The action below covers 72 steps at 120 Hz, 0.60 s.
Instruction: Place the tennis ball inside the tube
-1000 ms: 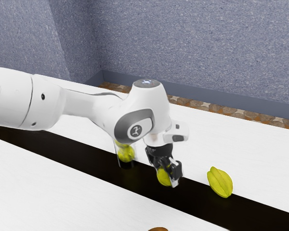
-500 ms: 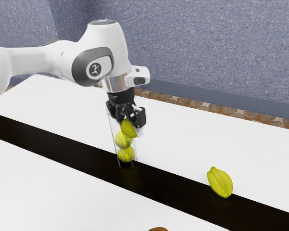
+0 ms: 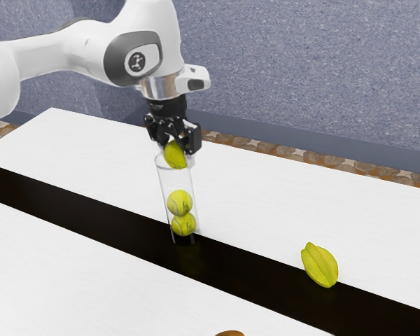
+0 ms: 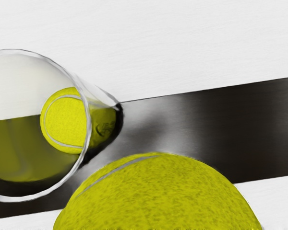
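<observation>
Claw (image 3: 176, 148) closed around a tennis ball (image 3: 175, 155), fingers on opposite sides, ball clear of the counter (image 3: 266, 199). In the exterior view it hangs at the mouth of the clear tube (image 3: 175, 179), overlapping the rim. Wrist view: the held ball lies off to one side of the opening, not centred over it. Not in the tube yet.

Tube stands on the black strip (image 3: 248, 262). Inside, low down, a lower ball (image 3: 184, 225) with an upper ball (image 3: 180, 202) just above it; plenty of free space over them. Starfruit (image 3: 320, 264) well apart, no concern here.

Step in hand, as I judge it: final alignment, then the drop. Best done with a small sideways shift toward the mouth's centre, slightly raised if the ball's underside would catch the rim. Mouth looks only a little wider than a ball, so centring matters more than speed. Then lower straight until the ball's widest part is at the opening, part the fingers gently and evenly, let it fall, lift straight away.

Risks: a fingertip or the ball pushing on the rim could tip the tube, which looks light; an off-centre release could roll the ball down outside.
</observation>
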Each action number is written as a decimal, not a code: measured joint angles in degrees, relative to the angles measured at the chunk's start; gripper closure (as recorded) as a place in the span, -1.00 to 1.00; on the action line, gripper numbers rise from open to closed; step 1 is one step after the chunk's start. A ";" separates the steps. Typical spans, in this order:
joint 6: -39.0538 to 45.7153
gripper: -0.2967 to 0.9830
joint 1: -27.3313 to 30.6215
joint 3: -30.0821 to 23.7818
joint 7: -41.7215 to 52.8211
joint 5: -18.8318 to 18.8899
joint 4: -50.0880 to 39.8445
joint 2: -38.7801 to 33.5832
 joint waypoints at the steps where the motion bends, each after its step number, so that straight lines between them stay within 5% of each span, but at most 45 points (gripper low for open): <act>1: -0.08 0.20 -0.01 0.09 0.01 0.03 0.06 0.01; 72: -1.21 0.20 0.90 5.22 0.32 1.72 5.51 5.72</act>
